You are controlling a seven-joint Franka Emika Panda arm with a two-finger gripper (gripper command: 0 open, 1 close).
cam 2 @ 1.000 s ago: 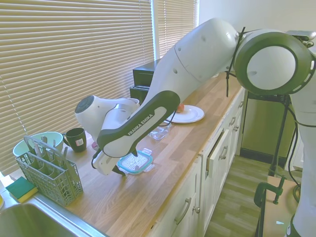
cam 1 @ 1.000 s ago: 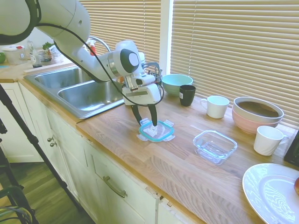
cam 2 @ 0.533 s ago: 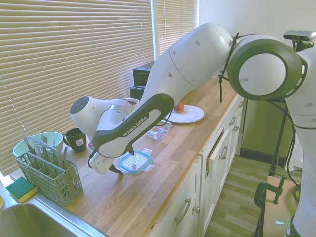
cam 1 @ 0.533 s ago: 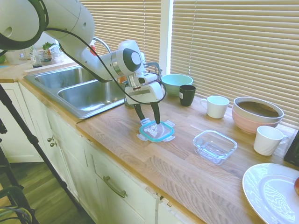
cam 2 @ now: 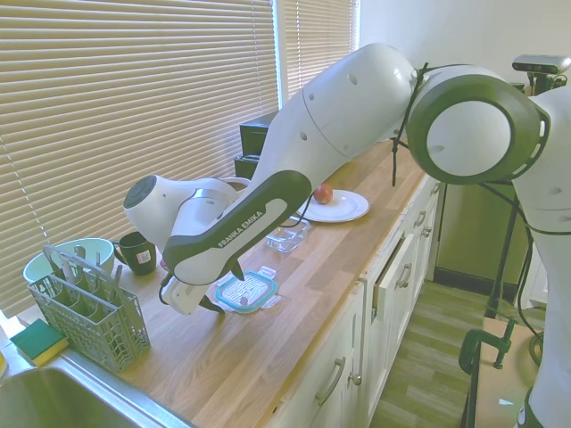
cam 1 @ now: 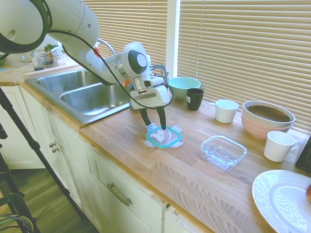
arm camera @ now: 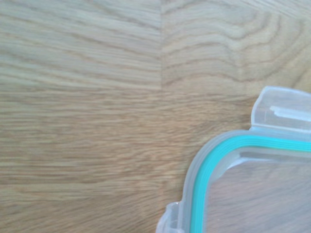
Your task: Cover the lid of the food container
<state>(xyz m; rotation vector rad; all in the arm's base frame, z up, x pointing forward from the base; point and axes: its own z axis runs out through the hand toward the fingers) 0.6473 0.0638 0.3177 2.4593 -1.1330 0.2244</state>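
First exterior view shows the end effector (cam 1: 155,127) with its 2 fingers parted, straddling the far edge of the lid (cam 1: 164,137), which lies flat on the bench (cam 1: 160,170) directly beneath it. The food container (cam 1: 223,152) sits well apart, beyond the lid. Thin, light and slick, the lid probably flexes; pinching its stiffer teal rim between tabs seems safest.
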